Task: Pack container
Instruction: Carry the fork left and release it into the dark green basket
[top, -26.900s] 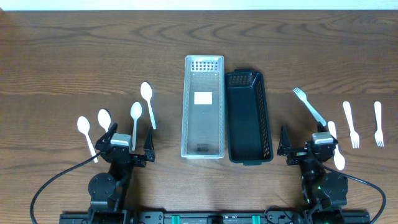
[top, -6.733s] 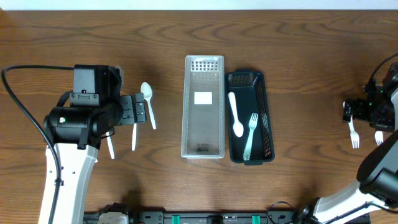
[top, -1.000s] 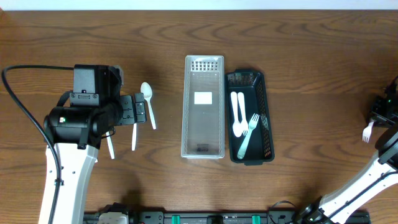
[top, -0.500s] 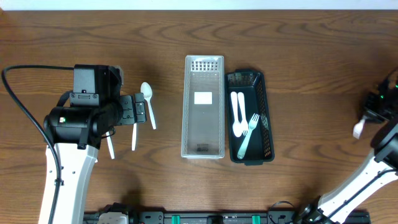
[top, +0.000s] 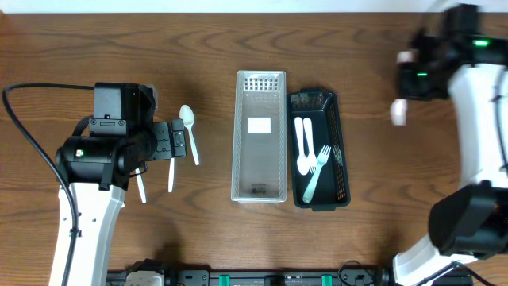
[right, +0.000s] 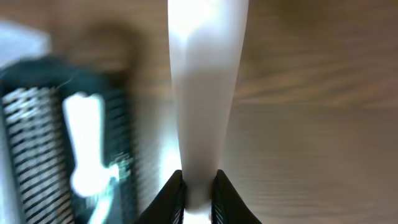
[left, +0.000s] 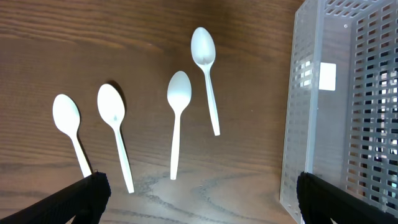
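Observation:
A black basket (top: 336, 143) holds a white spoon (top: 302, 147) and a white fork (top: 317, 171). Beside it on the left stands a clear basket (top: 260, 95), also seen as the clear basket (left: 348, 93) in the left wrist view. My right gripper (right: 198, 180) is shut on the handle of a white plastic utensil (right: 205, 93); its head is out of frame. From overhead the right gripper (top: 406, 89) hangs right of the black basket, the utensil (top: 398, 111) blurred. My left gripper (left: 202, 186) is open above several white spoons (left: 205, 74).
The black basket (right: 37, 124) lies at the left of the blurred right wrist view, with a white utensil (right: 84, 143) inside it. The left arm (top: 103, 151) covers part of the spoons (top: 188, 131). Bare wood (top: 373, 199) lies right of the baskets.
The right arm has swung from the table's right edge up and leftward, carrying the white utensil toward the black basket. The left arm has risen and turned; the spoons have stayed still.

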Controlling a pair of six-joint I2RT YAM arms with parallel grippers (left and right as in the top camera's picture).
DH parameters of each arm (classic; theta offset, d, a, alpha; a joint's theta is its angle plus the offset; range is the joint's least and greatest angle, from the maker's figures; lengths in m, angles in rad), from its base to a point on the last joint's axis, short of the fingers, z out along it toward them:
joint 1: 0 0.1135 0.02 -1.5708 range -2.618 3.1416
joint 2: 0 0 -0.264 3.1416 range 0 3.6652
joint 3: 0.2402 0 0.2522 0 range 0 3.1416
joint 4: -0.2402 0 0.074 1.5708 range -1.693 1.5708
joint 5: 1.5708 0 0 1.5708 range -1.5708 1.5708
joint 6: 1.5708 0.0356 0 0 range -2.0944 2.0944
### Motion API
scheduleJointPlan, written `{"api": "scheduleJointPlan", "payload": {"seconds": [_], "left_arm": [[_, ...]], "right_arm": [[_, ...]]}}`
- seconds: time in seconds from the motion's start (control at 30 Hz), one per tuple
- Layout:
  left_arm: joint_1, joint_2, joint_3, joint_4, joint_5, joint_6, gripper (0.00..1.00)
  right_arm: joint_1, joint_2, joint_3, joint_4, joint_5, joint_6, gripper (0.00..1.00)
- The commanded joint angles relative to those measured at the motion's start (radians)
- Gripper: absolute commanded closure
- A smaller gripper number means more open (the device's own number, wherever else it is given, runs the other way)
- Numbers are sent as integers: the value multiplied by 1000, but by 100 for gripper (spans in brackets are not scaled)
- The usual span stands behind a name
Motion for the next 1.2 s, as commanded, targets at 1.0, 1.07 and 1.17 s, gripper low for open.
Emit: {"api": "scheduleJointPlan", "payload": {"seconds": [1.0, 1.07, 1.17], "left_arm": [[4, 4, 16, 6, -8, 2, 2], [4, 4, 16, 15, -8, 2, 2], [4, 5, 16, 31, -8, 2, 2]], "right_arm": [[406, 47, -70, 119, 135, 163, 55], [369, 47, 56, 70, 165, 145, 51], [288, 47, 205, 9, 192, 142, 46]]}}
